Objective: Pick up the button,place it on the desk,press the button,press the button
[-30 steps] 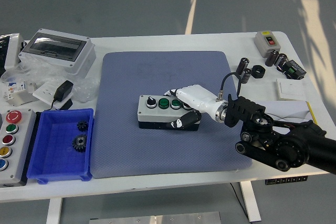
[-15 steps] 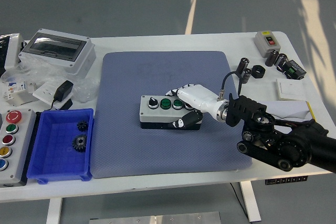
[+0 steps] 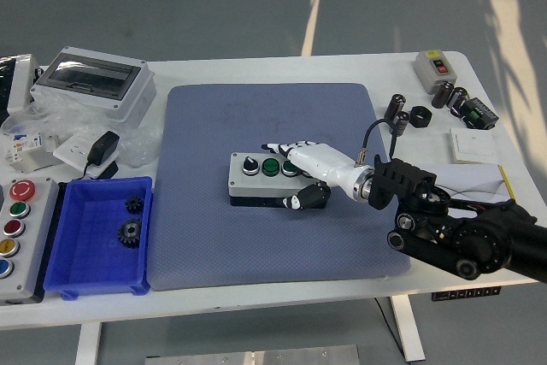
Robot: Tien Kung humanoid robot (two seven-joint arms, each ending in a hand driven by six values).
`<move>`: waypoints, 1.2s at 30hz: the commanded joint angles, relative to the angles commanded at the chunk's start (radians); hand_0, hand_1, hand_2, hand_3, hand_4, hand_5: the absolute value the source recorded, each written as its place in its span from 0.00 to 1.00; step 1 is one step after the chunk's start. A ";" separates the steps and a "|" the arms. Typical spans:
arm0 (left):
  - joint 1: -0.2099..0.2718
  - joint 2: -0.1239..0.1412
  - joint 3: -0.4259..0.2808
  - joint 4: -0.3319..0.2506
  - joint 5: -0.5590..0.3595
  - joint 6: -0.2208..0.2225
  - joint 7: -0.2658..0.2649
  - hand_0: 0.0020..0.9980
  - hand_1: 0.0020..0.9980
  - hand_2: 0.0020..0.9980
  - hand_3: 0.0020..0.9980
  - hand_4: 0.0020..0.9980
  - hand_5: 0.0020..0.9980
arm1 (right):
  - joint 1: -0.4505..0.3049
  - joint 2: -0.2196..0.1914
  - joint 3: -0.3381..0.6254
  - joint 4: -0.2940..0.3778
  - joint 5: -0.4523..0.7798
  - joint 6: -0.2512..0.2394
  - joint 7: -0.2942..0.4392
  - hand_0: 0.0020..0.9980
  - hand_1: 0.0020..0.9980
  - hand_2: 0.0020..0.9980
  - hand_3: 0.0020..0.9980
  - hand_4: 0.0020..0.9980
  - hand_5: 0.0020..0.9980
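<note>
A grey button box (image 3: 253, 179) with a black knob and green buttons (image 3: 271, 167) on top is seen against the blue mat (image 3: 256, 117) near the table's middle. My right hand (image 3: 301, 175), white with black fingertips, comes in from the lower right and wraps the box's right end. Its fingers (image 3: 277, 148) lie over the back top edge and the thumb (image 3: 298, 202) presses the front face. The hand covers the box's right end. I cannot tell whether the box rests on the mat or hangs just above it.
A blue bin (image 3: 65, 261) holding black gears stands at the left, beside a panel of coloured buttons (image 3: 17, 237). A grey enclosure (image 3: 94, 81) and a charger (image 3: 102, 148) are at the back left. Black cylinders (image 3: 398, 110), a small switch box (image 3: 434, 66) and a white plate (image 3: 473, 144) lie at the right.
The button box and my right hand on it have shifted slightly to the right. The hand's hold on it is loosening.
</note>
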 joint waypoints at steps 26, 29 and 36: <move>-0.005 0.001 -0.020 0.000 0.021 -0.024 -0.016 0.63 0.58 0.54 0.60 0.62 0.20 | 0.029 -0.126 0.069 0.170 0.126 0.144 -0.030 1.00 1.00 1.00 1.00 0.80 0.15; -0.004 0.001 -0.020 0.000 0.019 -0.027 -0.018 0.63 0.58 0.54 0.60 0.62 0.20 | 0.015 -0.174 0.114 0.230 0.153 0.150 -0.046 1.00 1.00 1.00 1.00 0.80 0.15; 0.000 -0.003 -0.015 0.000 0.010 -0.021 -0.015 0.63 0.57 0.54 0.60 0.60 0.19 | -0.032 -0.285 0.229 0.384 0.072 0.089 -0.184 1.00 1.00 1.00 1.00 0.81 0.17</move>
